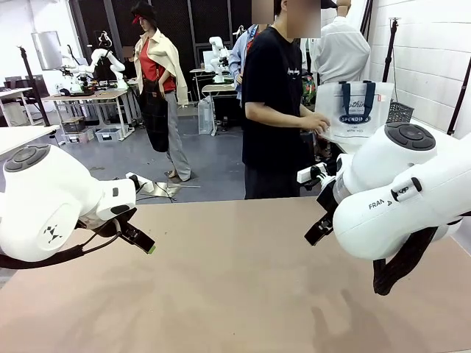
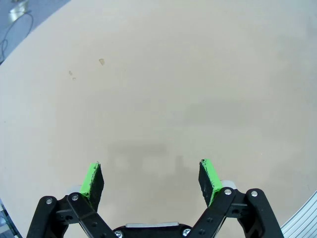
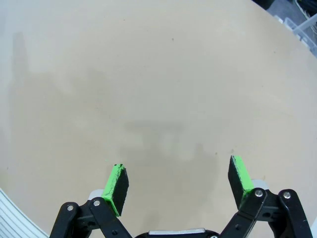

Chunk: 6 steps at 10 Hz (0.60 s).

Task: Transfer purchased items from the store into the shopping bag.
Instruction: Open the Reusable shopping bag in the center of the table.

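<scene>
I had my left gripper (image 2: 150, 167) and right gripper (image 3: 177, 168) spread wide, empty, over the table (image 1: 235, 294). The shopping bag (image 1: 355, 110) stood upright at the far right, beside the person's hand (image 1: 318, 123), nearer my right arm.

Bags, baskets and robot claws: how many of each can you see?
shopping bag: 1
mesh basket: 1
grippers: 2, the left gripper and the right gripper, both open
Total: 4
</scene>
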{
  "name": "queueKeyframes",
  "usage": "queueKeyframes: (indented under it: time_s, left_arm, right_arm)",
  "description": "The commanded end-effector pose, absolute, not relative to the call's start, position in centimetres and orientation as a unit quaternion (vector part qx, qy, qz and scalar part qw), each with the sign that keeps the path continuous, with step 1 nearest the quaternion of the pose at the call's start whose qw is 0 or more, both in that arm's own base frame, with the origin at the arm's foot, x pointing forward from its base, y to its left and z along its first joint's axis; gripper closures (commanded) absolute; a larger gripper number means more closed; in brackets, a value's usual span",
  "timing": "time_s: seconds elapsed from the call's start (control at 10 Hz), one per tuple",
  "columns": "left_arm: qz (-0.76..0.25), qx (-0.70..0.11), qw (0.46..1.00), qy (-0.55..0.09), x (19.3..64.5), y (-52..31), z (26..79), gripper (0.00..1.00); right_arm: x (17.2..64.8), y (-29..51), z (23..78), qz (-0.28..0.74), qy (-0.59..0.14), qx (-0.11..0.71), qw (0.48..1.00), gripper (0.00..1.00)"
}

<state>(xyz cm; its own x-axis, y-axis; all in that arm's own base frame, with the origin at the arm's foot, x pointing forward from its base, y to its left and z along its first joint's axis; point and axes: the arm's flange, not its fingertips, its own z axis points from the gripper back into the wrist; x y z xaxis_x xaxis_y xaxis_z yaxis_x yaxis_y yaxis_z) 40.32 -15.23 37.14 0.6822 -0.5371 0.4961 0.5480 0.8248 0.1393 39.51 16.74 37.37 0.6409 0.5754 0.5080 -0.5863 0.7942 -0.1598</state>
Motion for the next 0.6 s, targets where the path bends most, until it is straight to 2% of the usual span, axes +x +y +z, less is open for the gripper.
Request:
queueKeyframes:
  time_s: [0.0, 0.5]
  left_arm:
    - [-0.295, -0.011, 0.917, -0.267, 40.35, -15.12, 37.14, 0.00]
    - [-0.295, -0.011, 0.917, -0.267, 40.35, -15.12, 37.14, 0.00]
  right_arm:
    - [39.51, 16.73, 37.37, 0.321, -0.277, 0.010, 0.906, 0.00]
    - [39.51, 16.73, 37.37, 0.321, -0.277, 0.010, 0.906, 0.00]
